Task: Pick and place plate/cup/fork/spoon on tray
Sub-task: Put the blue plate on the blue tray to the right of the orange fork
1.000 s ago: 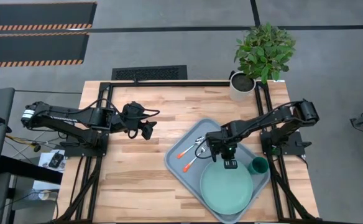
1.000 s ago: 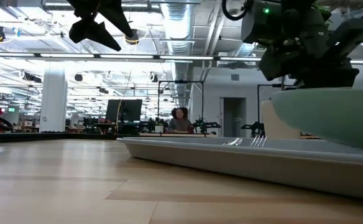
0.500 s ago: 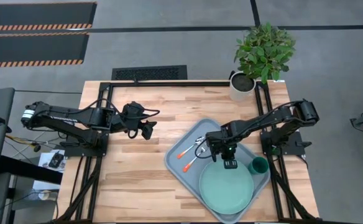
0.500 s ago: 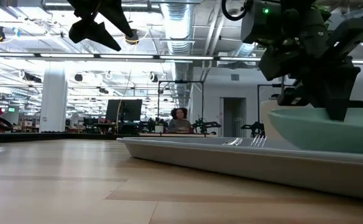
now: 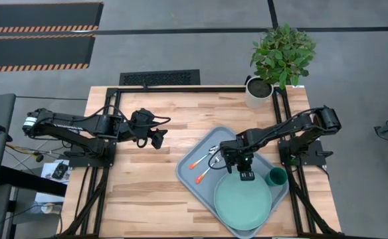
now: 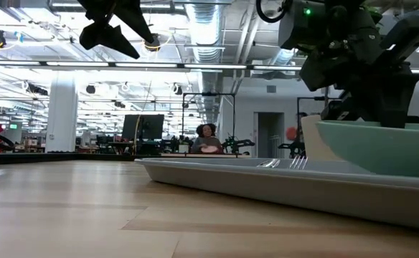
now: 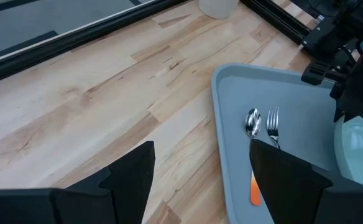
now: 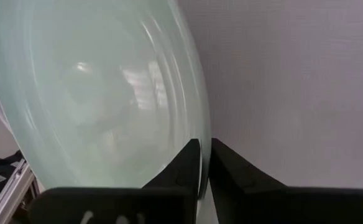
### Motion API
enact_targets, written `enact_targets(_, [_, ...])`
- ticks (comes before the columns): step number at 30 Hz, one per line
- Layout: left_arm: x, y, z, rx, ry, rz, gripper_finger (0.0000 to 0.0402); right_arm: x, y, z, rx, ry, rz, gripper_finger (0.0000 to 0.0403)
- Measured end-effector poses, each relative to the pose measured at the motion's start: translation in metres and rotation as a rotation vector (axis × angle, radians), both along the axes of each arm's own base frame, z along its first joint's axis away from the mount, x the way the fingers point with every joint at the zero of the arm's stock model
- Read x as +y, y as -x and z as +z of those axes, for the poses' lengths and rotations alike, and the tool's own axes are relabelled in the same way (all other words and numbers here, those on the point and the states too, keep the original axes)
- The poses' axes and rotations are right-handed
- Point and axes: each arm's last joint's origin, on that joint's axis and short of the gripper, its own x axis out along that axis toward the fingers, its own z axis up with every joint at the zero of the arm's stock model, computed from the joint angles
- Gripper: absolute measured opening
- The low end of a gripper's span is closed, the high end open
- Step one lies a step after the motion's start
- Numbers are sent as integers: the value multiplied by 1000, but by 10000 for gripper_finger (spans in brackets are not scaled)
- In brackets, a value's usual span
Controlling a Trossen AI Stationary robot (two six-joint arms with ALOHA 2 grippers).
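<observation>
The pale grey-blue tray (image 5: pixel 193 180) lies on the table's right half. The mint-green plate (image 5: pixel 242 202) is on its near part and also shows in the low view (image 6: pixel 382 147). My right gripper (image 5: pixel 246 174) is slightly open around the plate's far rim. The dark green cup (image 5: pixel 276 176) stands on the tray to the right of the gripper. The spoon (image 7: pixel 252 121) and the fork (image 7: pixel 273 119) lie side by side on the tray's left part, orange handles toward the table's left. My left gripper (image 5: pixel 158 139) waits open and empty above the table's left half. My right gripper has the plate's far rim (image 8: pixel 201 163) between its two fingers, one above the rim and one below. The fingers come slanting down from the table's far side. In the low view the plate sits nearly level, its underside down on the tray.
A white pot with a green plant (image 5: pixel 259 91) stands at the table's far right corner. A black frame (image 5: pixel 181 89) runs along the table's far edge and sides. Bare wood (image 5: pixel 141 186) spreads to the left of the tray.
My right gripper has stayed at about the same height. The plate, tilted and raised a second ago, has come down to nearly level on the tray. The gripper has opened a little around its rim.
</observation>
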Motion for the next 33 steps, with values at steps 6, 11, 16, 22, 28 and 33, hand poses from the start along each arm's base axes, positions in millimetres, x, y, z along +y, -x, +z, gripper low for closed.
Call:
enact_targets(6, [0,0,0,0,0,0,249,0,0,0,0,1,1,53])
enact_targets(11, [0,0,0,0,0,0,249,0,0,0,-1,3,0,67])
enact_targets(16, [0,0,0,1,0,0,249,0,0,0,-3,4,0,95])
enact_targets(22, [0,0,0,1,0,0,249,0,-1,0,-7,6,-1,123])
enact_targets(28, [0,0,0,1,0,-1,249,-1,-4,0,-28,0,-28,144])
enact_targets(33, [0,0,0,0,2,-3,249,-10,-10,3,-67,-34,-85,156])
